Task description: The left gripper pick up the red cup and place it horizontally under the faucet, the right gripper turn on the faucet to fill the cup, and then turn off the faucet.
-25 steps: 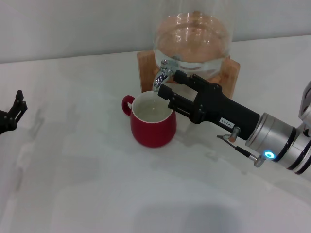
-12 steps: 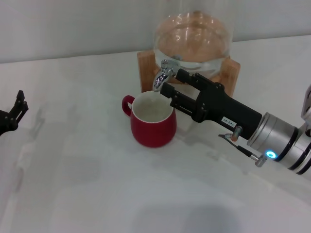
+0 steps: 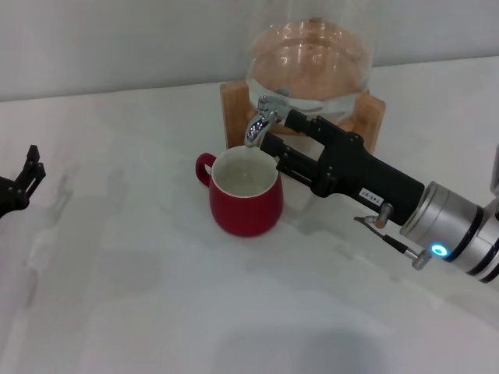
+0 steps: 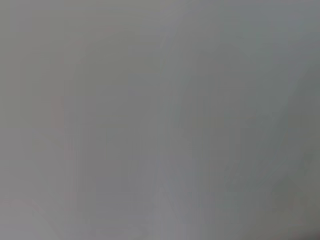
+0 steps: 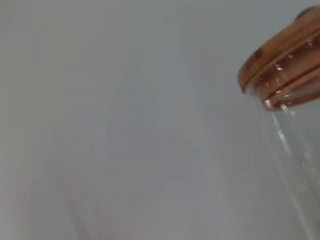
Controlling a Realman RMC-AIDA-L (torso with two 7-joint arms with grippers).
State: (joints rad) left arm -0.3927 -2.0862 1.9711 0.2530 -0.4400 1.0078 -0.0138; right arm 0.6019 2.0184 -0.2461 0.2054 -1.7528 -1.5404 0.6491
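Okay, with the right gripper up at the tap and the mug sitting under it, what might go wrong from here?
The red cup stands free under the faucet, with the left gripper parked far away, so a nudge from the right gripper beside its rim might shift or tip it. The spout hangs over the cup's back rim rather than its middle, so water may splash out. A slip off the small lever could leave the tap running.

Looks like a bare test lab rather than a home kitchen: plain white surface (image 3: 156,296), blank pale wall (image 3: 117,39), only a glass dispenser (image 3: 309,58) on a wooden stand (image 3: 373,117) and one red cup (image 3: 245,192) as staged props
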